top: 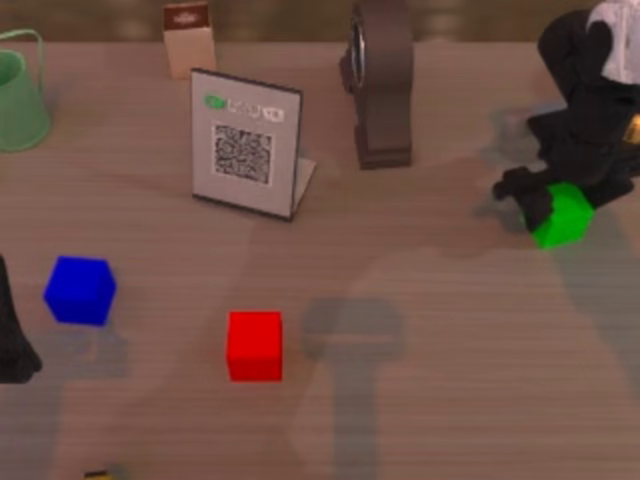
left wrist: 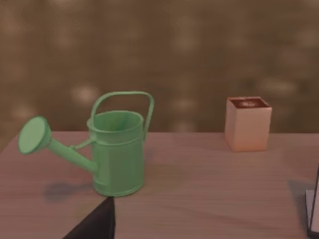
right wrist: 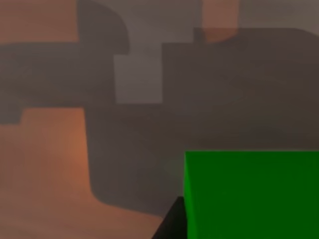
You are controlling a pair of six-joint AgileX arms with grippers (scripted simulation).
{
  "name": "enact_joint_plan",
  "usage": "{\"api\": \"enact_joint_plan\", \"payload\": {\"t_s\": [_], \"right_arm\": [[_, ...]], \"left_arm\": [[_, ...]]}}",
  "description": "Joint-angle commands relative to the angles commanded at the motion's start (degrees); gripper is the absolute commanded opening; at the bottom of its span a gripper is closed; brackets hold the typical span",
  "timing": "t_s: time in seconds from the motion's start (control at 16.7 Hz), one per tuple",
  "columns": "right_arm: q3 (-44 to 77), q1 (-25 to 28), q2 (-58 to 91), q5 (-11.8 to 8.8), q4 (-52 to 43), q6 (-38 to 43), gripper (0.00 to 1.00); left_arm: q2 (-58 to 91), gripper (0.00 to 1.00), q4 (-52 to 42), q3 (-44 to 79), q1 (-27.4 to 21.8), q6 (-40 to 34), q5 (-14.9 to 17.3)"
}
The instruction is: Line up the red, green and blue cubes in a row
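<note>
My right gripper (top: pixel 545 205) is over near the table's (top: pixel 450 400) right edge, toward the far side, fingers closed on the green cube (top: pixel 563 215). The cube is partly covered by my fingers in the top view, only its right and front part showing; it sits turned, a corner toward the near right. Cubes have no long axis. In the right wrist view the green cube (right wrist: pixel 251 194) fills the corner of the frame, cut off by the edges, with one dark fingertip (right wrist: pixel 172 221) against its side; cannot tell if it touches the table.

Red cube (top: pixel 254 345) sits near the middle of the near half, squared to the table edges. Blue cube (top: pixel 80 290) is close to the left edge, slightly rotated, well apart from red.

My left gripper (top: pixel 15 340) is parked at the left edge, mostly cut off; I cannot tell its fingers' state. Left wrist view shows the green watering can (left wrist: pixel 112 149) and the tan box (left wrist: pixel 247 124) at the far edge. QR sign (top: pixel 245 145) and a dark stand (top: pixel 382 85) are far-centre. A yellow bit (top: pixel 100 474) at the near edge is too cut off to identify.
</note>
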Motion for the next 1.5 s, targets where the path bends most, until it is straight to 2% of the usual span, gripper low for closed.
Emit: {"api": "enact_joint_plan", "payload": {"t_s": [0.36, 0.78, 1.08, 1.26, 1.5], "right_arm": [[1.2, 0.1, -1.6, -0.2, -1.4, 0.1, 0.0], [9.9, 0.5, -4.7, -0.2, -13.5, 0.0, 0.0], [10.2, 0.4, -4.8, -0.2, -13.8, 0.2, 0.0], [9.5, 3.4, -5.4, -0.2, -13.8, 4.1, 0.0], [7.0, 12.5, -7.4, -0.1, -13.8, 17.6, 0.0]], "left_arm": [[0.0, 1.0, 0.0, 0.0, 0.0, 0.0, 0.0], [0.0, 1.0, 0.0, 0.0, 0.0, 0.0, 0.0], [0.0, 1.0, 0.0, 0.0, 0.0, 0.0, 0.0], [0.0, 1.0, 0.0, 0.0, 0.0, 0.0, 0.0], [0.0, 1.0, 0.0, 0.0, 0.0, 0.0, 0.0]]}}
